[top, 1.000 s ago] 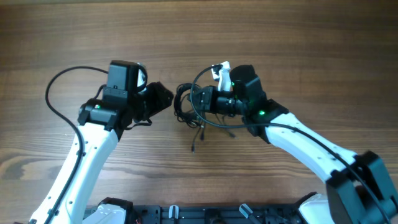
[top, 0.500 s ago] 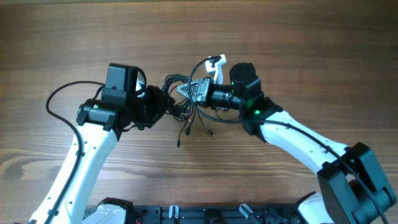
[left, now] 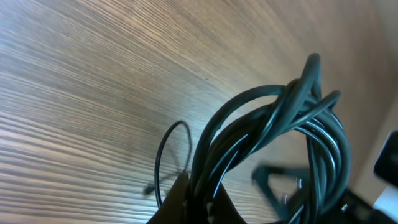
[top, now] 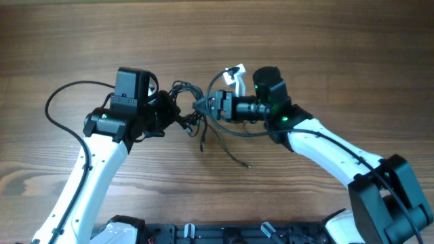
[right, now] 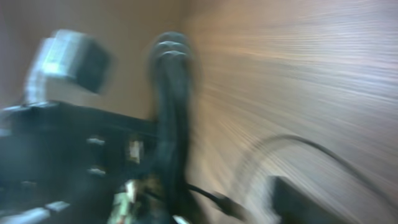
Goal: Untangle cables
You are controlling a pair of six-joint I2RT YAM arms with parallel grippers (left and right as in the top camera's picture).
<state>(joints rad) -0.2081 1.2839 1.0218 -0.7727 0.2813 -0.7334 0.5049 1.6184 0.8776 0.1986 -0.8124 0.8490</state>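
The cables [top: 188,102] are a bundle of thin dark loops hanging between the two arms in the overhead view. Loose ends trail down onto the table [top: 305,41]; one cable end [top: 242,163] lies further right. My left gripper [top: 173,112] is shut on the cables, and in the left wrist view the coil [left: 273,130] rises from my closed left gripper [left: 199,208]. My right gripper [top: 205,106] sits just right of the bundle. The blurred right wrist view shows my right gripper [right: 211,205] open, with the bundle [right: 172,106] near its left finger and a plug end [right: 225,201] between the fingers.
Each arm carries its own thicker black cable: one loops left of the left arm [top: 57,102], another curves beside the right wrist [top: 234,132]. A black rail [top: 203,234] runs along the table's near edge.
My left gripper has closed on the cable bundle. My right gripper has opened and let the bundle go. The loose ends have swung, and one now lies further right.
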